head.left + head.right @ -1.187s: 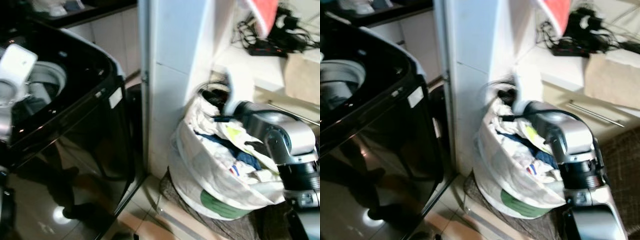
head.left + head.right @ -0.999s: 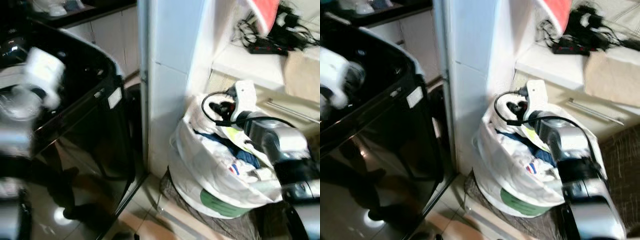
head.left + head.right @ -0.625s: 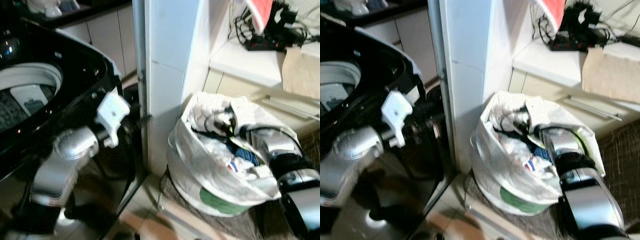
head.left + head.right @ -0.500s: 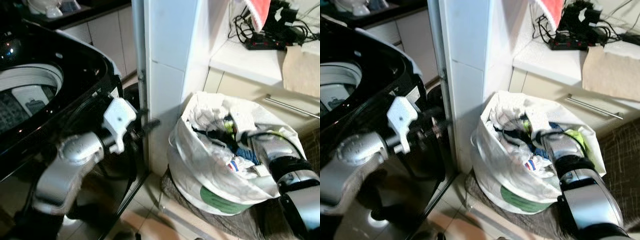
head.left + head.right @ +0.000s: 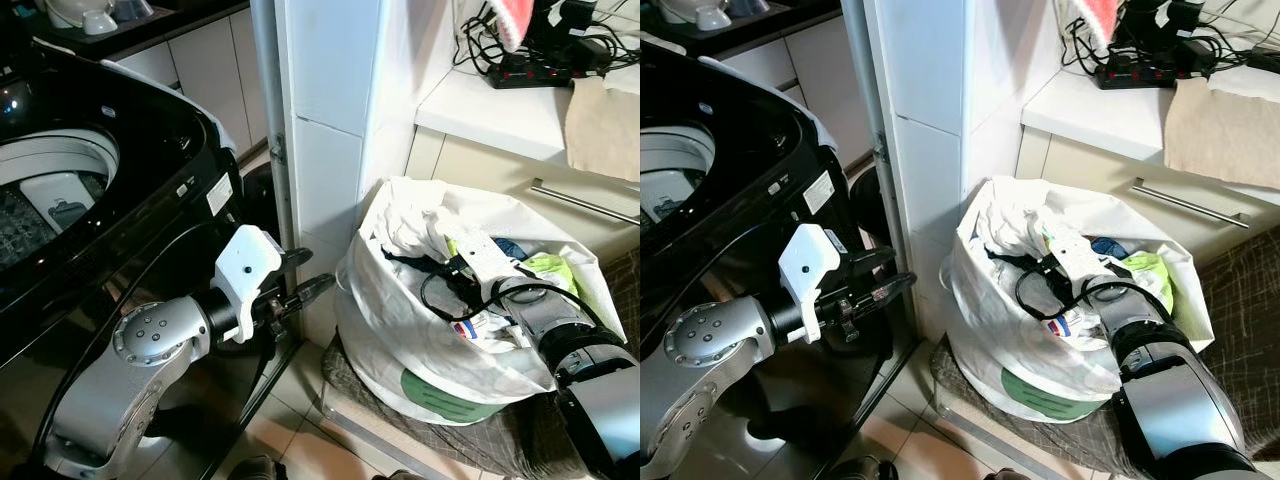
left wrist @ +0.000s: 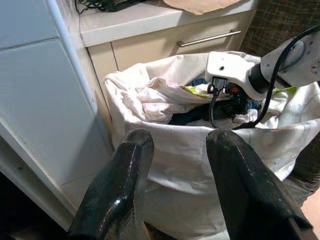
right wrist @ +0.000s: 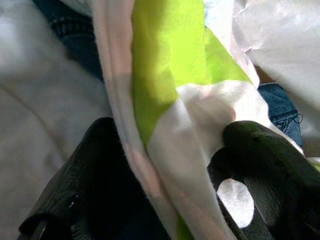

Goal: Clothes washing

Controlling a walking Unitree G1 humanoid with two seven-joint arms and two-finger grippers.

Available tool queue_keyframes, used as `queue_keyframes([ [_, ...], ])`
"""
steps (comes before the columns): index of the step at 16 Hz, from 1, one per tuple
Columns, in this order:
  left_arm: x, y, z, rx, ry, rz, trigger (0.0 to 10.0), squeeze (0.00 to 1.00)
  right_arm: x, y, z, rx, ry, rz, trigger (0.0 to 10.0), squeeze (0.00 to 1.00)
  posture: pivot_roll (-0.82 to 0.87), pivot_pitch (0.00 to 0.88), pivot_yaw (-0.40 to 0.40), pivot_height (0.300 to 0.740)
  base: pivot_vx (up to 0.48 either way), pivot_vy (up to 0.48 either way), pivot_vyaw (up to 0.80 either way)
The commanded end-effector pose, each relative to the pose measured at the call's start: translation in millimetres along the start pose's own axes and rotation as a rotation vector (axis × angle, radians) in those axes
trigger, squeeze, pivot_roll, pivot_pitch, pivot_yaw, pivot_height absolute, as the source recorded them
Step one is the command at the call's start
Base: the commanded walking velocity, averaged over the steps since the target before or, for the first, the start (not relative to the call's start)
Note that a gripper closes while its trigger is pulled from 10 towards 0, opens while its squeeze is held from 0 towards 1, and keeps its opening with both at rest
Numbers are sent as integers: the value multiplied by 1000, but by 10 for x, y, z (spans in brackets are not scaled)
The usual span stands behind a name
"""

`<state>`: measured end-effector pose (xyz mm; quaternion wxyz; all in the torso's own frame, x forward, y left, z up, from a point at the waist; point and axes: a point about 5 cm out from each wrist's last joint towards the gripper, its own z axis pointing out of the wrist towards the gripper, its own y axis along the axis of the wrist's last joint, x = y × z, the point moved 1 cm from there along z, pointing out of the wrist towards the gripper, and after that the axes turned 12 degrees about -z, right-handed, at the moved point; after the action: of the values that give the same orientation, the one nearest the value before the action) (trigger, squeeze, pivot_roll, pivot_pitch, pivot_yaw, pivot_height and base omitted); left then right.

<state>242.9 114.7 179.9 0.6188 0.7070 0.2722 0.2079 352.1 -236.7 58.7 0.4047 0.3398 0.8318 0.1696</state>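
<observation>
Nearest the camera, the left gripper (image 5: 305,275) reaches out in front of the glossy black top-loading washing machine (image 5: 120,190), its two black fingers (image 6: 122,185) spread apart with nothing between them, pointing toward the laundry bag. Just beyond it on the floor stands the large white fabric laundry bag (image 5: 400,340), resting on a dark woven mat (image 5: 1250,290) beside a white tiled pillar (image 5: 330,120). The right gripper (image 7: 170,165) is pushed down into the open mouth of the bag among the clothes; its fingers (image 7: 260,160) stand apart on either side of a white and lime-green garment (image 7: 170,100), the cloth lying between them without being squeezed tight. Dark blue denim (image 7: 280,105) lies beside that garment. Farther back, a pale cabinet drawer with a metal bar handle (image 5: 1185,205) sits under a white counter (image 5: 1090,110) carrying a black power strip with tangled cables (image 5: 1140,70).
</observation>
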Motion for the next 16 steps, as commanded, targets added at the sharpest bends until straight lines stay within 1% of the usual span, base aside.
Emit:
queue_keyframes([
  [1,-18,7,-17,9,-8,-2,10000,0,-48,56,-1,-18,-18,8,0,0,105,94,36,740,0,0,0],
  [6,-80,25,-11,-4,-49,-6,10000,0,-70,85,-7,-42,-17,-20,0,0,99,87,34,740,0,0,0],
  [8,-206,3,-41,-3,-149,-19,10000,0,-92,95,-12,-47,-18,-25,0,0,86,67,26,740,0,0,0],
  [9,-224,-16,-47,6,-161,-19,10000,0,-93,98,-12,-49,-17,-28,0,0,83,62,26,740,0,0,0],
  [16,-169,-17,-25,2,-136,-8,10000,0,-102,93,-16,-46,-7,-43,0,0,78,46,19,740,0,0,0],
])
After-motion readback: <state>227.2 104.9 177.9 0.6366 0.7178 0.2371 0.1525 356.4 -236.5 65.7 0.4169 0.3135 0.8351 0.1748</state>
